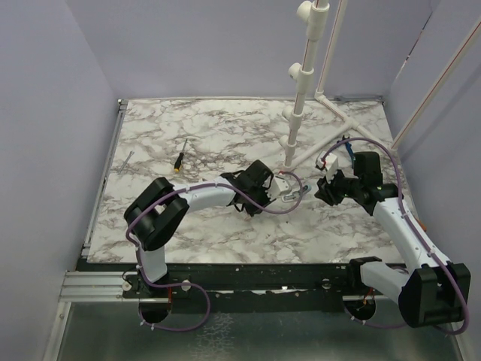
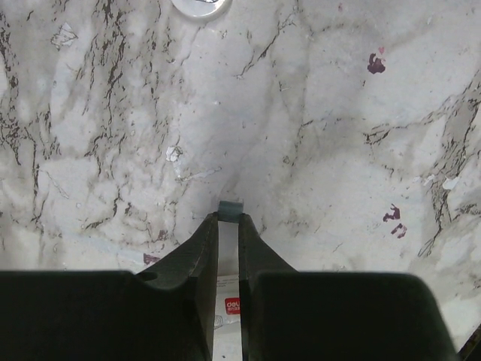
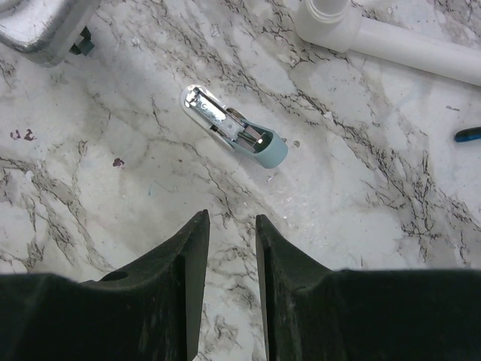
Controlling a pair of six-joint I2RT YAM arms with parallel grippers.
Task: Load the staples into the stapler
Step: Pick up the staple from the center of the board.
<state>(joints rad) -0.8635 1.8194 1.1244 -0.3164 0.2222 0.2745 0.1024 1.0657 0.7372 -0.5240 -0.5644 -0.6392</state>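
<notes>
The stapler (image 3: pixel 234 129) lies on the marble between the arms, its shiny metal channel up and its light teal end towards my right gripper. My right gripper (image 3: pixel 229 218) (image 1: pixel 326 188) is open and empty, a short way in front of that teal end. My left gripper (image 2: pixel 228 218) (image 1: pixel 279 185) is shut on a small grey-blue piece, and a white box (image 2: pixel 233 301) with a red label shows on the table through the gap between the fingers. A small grey-blue end (image 2: pixel 231 208) sticks out past the fingertips. I cannot tell whether it is the staples. No loose strip shows elsewhere.
A white pipe frame (image 1: pixel 301 83) stands behind the grippers, and its foot (image 3: pixel 391 37) lies close beyond the stapler. A blue plier handle (image 3: pixel 467 134) lies at the right. A yellow-and-black screwdriver (image 1: pixel 180 156) and a thin grey tool (image 1: pixel 124 164) lie at the far left.
</notes>
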